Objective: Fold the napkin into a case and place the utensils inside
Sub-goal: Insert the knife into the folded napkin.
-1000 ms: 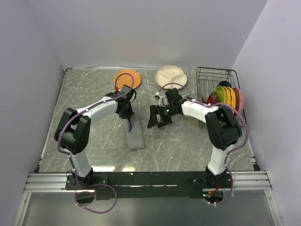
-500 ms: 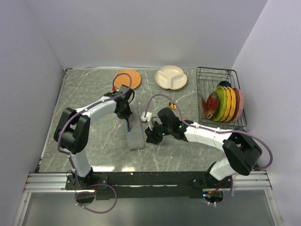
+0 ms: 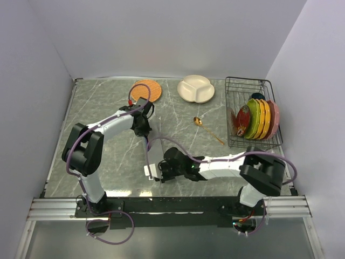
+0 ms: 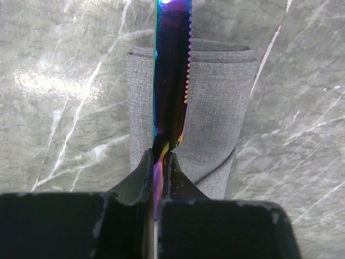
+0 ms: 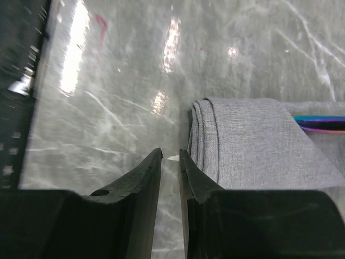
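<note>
- So, in the top view the right arm has swung away from mid-desk, where its jaws stood spread a second ago. It now lies low along the near edge, with the right gripper (image 3: pixel 153 172) at the near end of the case (image 3: pixel 153 157).
- The case lies left of centre, running lengthwise toward the near edge. The left gripper (image 3: pixel 145 132) stays over its far end.
- The spoon (image 3: pixel 207 129) lies uncovered right of centre, between the case and the dish rack (image 3: pixel 233 86) at the right edge, and neither arm is on it. My judgement is that the spoon waits its turn while the right arm goes to steady the cloth.
- The left wrist view shows what the top view cannot: the left gripper is pinched tight on the handle of the knife (image 4: pixel 171 81). The serrated blade runs out over the grey cloth, and its tip is cut off at the top of the view. From here I cannot tell whether the blade sits on the cloth or inside a fold.
- In the right wrist view the fingers (image 5: pixel 151 178) are nearly together, with only a thin slit between them and nothing held. They sit just beside the layered near end of the case, apparently not touching it.
- Only this view catches the blade at a slanted fold, which it seems to pass above. That suggests the knife is not in yet.
</note>
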You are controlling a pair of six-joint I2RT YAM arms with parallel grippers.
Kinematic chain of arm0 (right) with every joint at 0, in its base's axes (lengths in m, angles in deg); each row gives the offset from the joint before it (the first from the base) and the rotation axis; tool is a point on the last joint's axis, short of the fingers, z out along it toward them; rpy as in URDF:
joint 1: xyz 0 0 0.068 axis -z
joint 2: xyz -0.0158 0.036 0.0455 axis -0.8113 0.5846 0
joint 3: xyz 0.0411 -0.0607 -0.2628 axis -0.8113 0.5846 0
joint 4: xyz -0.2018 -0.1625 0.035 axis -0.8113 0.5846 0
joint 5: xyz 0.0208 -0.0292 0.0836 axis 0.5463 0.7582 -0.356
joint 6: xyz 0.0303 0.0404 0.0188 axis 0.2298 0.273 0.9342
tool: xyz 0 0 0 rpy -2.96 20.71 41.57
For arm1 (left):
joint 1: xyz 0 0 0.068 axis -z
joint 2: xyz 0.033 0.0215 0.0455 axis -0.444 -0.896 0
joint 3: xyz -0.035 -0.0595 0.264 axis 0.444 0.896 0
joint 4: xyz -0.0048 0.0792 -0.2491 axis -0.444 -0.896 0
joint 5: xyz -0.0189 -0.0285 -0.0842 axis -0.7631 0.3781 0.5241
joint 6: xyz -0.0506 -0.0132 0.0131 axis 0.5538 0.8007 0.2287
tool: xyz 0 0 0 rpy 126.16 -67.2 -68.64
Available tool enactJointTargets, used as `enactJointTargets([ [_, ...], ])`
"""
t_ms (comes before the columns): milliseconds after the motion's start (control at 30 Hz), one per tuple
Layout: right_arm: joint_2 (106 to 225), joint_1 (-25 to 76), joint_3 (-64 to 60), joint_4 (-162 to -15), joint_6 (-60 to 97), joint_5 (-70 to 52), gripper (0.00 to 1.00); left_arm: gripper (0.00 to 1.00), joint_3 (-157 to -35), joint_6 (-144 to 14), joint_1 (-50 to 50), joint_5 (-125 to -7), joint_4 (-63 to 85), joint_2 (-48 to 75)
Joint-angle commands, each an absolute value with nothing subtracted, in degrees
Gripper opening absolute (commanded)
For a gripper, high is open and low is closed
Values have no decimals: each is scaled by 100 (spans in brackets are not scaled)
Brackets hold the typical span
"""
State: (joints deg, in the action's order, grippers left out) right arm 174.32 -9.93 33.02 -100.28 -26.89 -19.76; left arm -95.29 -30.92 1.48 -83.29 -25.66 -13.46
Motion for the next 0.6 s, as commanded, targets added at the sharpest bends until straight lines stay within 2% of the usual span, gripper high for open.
enactJointTargets([
  [0,17820,-1108,3191,-10555,-3361,-1517,27,1,-9608,-2889,150,-8225,-2429,-1443],
  [567,18462,-1239,3033,-10687,-3792,-752,24,1,-9212,-2678,265,-7882,-2561,-1056],
])
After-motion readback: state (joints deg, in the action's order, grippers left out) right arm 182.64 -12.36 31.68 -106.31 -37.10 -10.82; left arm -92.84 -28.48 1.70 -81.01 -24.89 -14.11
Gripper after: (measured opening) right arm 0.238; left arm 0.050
